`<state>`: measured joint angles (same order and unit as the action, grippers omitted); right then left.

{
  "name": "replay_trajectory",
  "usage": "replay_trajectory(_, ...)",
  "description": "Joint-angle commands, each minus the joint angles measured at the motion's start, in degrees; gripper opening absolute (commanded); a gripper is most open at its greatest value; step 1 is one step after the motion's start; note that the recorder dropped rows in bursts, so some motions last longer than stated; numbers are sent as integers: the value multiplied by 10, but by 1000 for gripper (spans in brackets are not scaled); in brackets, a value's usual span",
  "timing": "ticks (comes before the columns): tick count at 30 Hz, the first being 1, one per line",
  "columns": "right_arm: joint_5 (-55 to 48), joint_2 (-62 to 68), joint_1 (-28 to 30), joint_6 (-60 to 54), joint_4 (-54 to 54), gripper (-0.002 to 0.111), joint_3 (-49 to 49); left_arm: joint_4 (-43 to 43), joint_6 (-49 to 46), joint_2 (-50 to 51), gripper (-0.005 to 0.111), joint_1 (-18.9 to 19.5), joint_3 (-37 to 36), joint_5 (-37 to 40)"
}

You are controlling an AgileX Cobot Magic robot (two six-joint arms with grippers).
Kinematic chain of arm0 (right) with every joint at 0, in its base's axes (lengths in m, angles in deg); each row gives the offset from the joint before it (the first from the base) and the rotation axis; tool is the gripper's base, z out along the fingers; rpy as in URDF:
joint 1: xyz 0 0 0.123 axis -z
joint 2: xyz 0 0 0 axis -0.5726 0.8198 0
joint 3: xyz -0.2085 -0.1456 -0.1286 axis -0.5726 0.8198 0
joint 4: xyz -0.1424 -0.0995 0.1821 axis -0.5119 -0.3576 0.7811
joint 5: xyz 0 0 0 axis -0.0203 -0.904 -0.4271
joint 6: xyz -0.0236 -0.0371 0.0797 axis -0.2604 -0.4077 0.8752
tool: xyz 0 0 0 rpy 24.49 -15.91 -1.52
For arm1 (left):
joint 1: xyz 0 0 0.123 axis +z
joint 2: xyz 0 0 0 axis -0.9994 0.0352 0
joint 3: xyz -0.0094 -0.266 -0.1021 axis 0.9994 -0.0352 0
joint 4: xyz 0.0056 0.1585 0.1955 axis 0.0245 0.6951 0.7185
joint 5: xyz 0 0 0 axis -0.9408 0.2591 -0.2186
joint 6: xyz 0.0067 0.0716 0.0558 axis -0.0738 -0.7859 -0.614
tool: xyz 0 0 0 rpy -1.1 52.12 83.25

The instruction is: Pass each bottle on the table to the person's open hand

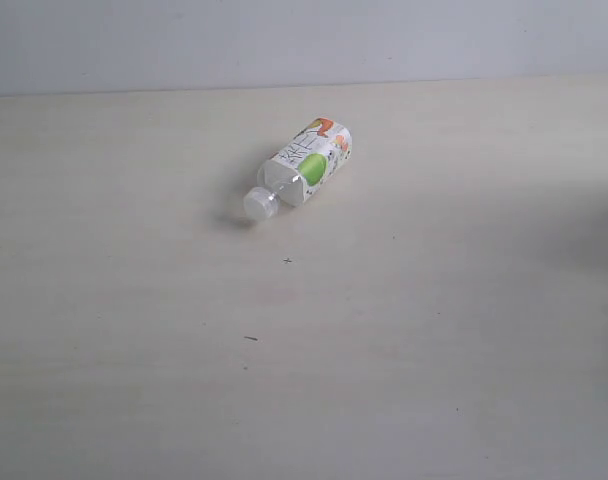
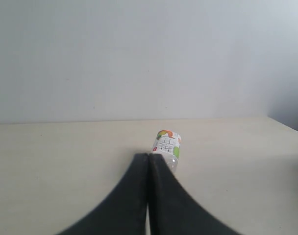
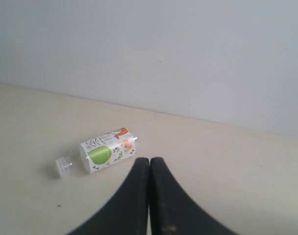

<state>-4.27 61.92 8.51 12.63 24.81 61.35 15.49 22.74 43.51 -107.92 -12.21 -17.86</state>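
Exterior: I see one clear plastic bottle (image 1: 304, 165) lying sideways on the matte wood-grain table (image 1: 434, 350). Left wrist: the left gripper (image 2: 148, 156) has its smooth black jaws pressed together, empty, with the bottle just beyond them. Right wrist: the right gripper (image 3: 149, 159) is likewise closed, the bottle ahead and apart.

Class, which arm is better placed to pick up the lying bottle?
Probably left: the bottle lies straight ahead of the left gripper, but off to one side of the right gripper. Both are shut.
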Motion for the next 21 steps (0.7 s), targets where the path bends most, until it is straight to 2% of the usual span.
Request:
replay_trajectory(1,-28,-42,-2,-17,-2,0,23,-3,-2,-4,0,1,0,-2)
replay_trajectory(15,-40,-53,-2,-9,-3,0,30,-3,-2,-4,0,1,0,-2)
replay_trajectory(21,34,-53,-2,9,2,0,89,-3,-2,-4,0,1,0,-2)
